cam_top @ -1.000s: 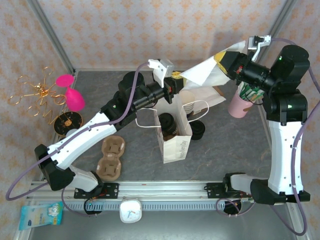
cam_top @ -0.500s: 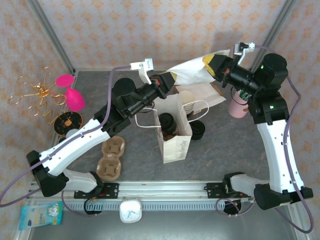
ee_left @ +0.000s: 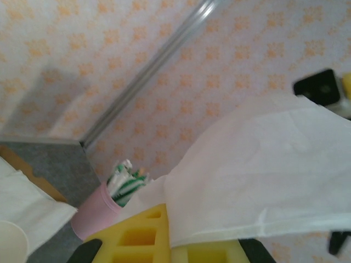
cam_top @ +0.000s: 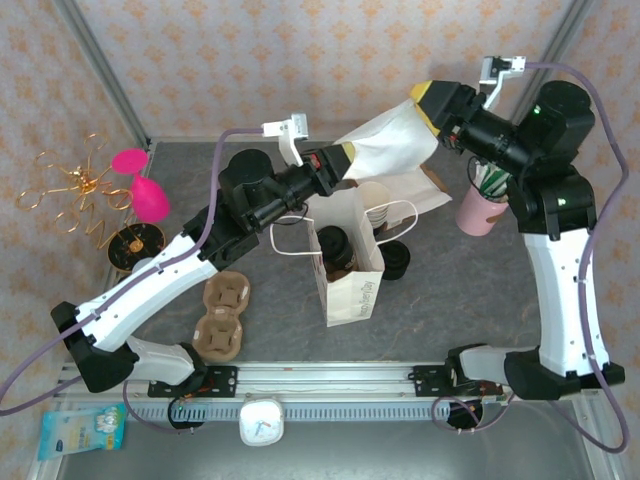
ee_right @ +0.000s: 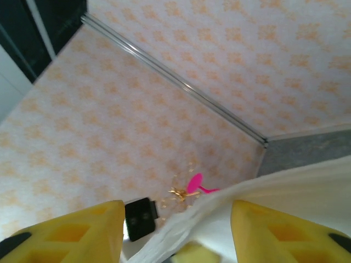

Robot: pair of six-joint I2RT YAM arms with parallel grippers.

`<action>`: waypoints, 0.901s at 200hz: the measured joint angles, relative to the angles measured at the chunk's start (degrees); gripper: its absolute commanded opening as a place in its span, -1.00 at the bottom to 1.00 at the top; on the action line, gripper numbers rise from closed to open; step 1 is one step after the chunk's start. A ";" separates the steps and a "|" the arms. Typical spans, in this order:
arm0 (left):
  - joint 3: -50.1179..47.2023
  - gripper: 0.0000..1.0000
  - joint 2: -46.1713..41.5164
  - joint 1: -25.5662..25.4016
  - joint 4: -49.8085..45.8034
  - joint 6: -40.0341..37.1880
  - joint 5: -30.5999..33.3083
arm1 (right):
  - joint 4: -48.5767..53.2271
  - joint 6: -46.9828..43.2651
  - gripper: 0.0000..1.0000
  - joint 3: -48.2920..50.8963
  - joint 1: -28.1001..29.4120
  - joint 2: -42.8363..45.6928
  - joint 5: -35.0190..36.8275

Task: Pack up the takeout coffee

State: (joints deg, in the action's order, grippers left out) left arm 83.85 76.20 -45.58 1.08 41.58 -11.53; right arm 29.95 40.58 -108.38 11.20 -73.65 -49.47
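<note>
Top external: white paper sheet [cam_top: 388, 148] pinched in left gripper [cam_top: 345, 160], loose between parted right gripper [cam_top: 424, 100] jaws; coffee cup [cam_top: 333, 245] inside standing bag [cam_top: 355, 292].

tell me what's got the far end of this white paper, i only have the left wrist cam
Observer: The right hand is at that end, but its fingers stand apart and the white paper runs loose between them.
Operator: ok where's the coffee
Observer: A black-lidded cup stands inside the open white bag on the table, between the two arms.
Operator: anything left of that bag
Observer: A brown pulp cup carrier lies flat on the table there, apart from the bag.
</note>
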 measured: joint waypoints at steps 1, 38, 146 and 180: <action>0.02 -1.00 0.00 0.00 -0.07 0.09 -0.15 | 0.11 -0.13 0.07 0.00 -0.02 -0.07 0.00; 0.74 -1.00 -0.22 -0.02 -4.79 2.47 -5.03 | 6.56 -4.85 0.21 -2.01 -0.11 -6.82 0.96; 2.58 -1.00 -2.95 4.61 -9.94 4.81 -9.53 | 14.86 -21.09 0.67 8.33 -10.86 3.21 1.44; 7.34 -1.00 -1.88 6.01 -15.02 2.51 -10.78 | 4.87 -28.28 0.67 16.87 -9.38 9.25 -0.76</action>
State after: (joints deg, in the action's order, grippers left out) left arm 91.20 74.32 -39.57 -13.93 44.10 -22.31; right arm 34.83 12.29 -91.50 1.83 -64.40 -50.24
